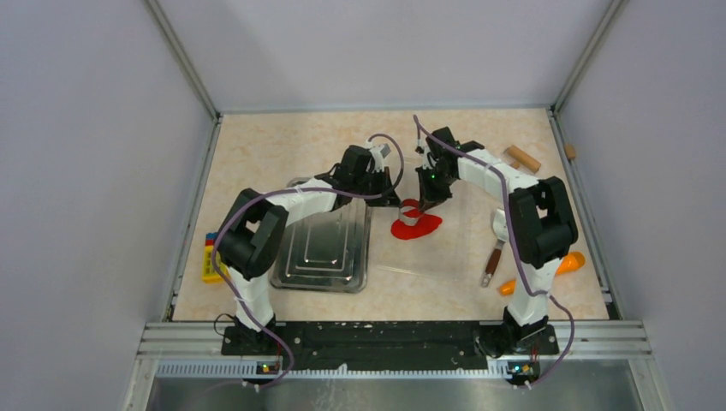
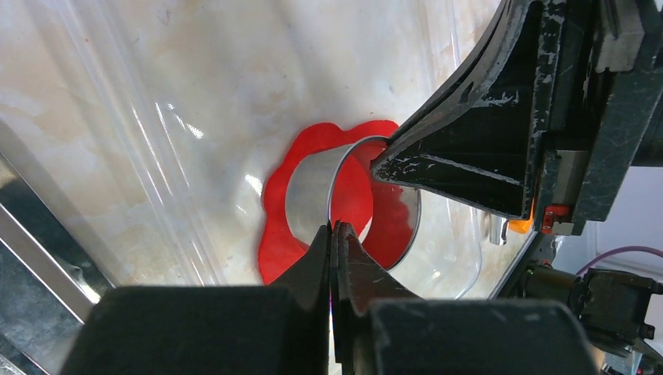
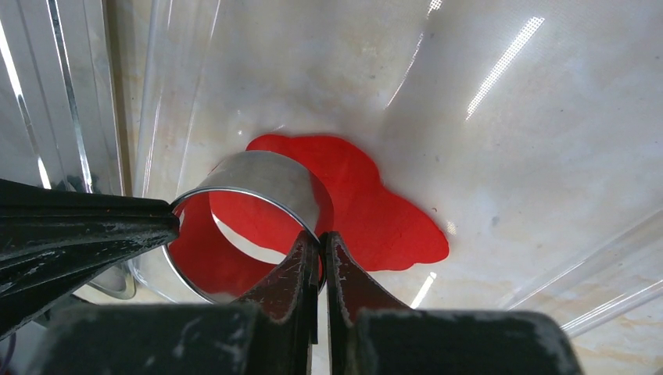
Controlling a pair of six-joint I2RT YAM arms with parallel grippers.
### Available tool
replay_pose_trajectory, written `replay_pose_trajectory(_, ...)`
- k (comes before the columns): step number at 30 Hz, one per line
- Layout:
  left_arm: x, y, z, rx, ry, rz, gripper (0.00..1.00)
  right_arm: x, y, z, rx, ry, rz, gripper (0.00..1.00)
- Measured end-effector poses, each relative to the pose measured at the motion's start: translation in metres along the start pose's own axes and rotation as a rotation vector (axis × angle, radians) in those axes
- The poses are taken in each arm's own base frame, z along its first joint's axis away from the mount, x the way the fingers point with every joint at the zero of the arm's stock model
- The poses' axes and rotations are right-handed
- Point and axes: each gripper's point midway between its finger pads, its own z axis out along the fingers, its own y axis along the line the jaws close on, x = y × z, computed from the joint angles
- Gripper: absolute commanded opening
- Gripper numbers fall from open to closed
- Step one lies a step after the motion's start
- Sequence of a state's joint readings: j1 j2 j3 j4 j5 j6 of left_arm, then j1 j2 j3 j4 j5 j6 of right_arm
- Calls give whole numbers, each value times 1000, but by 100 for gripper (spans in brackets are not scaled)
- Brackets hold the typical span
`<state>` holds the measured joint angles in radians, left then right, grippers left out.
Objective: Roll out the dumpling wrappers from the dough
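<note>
- Closest to us, the left pincer (image 2: 335,228) has its black fingers pressed together on the thin wall of a shiny metal ring cutter (image 2: 311,187), pinching its near rim.
- Our right pincer (image 3: 320,237) is closed too, nipping the rim of the ring on the opposite side.
- We see the ring standing upright on the dough (image 3: 375,215), a thin, irregular sheet of bright red soft clay that shows inside the ring and spreads past it.
- That dough lies flat on a clear plastic sheet (image 1: 445,253) near the middle of the beige marbled counter (image 1: 282,145), just right of a rectangular silver metal tray (image 1: 325,250).
- Well off to the right we see an orange carrot (image 1: 572,262) and a short wooden dowel (image 1: 522,158).
</note>
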<state>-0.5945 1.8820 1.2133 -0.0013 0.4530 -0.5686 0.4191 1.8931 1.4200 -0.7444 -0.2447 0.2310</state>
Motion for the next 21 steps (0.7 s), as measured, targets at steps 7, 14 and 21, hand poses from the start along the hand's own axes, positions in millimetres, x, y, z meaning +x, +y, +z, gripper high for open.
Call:
replay_pose_trajectory(7, 1, 0, 3, 12, 2, -5, 0, 0, -3, 0, 16, 0, -2, 0)
replay_pose_trajectory(14, 11, 3, 4, 17, 18, -11, 0, 11, -5, 6, 18, 23, -1, 0)
replay_pose_trajectory(21, 25, 5, 6, 15, 45, -15, 0, 21, -4, 13, 29, 43, -12, 0)
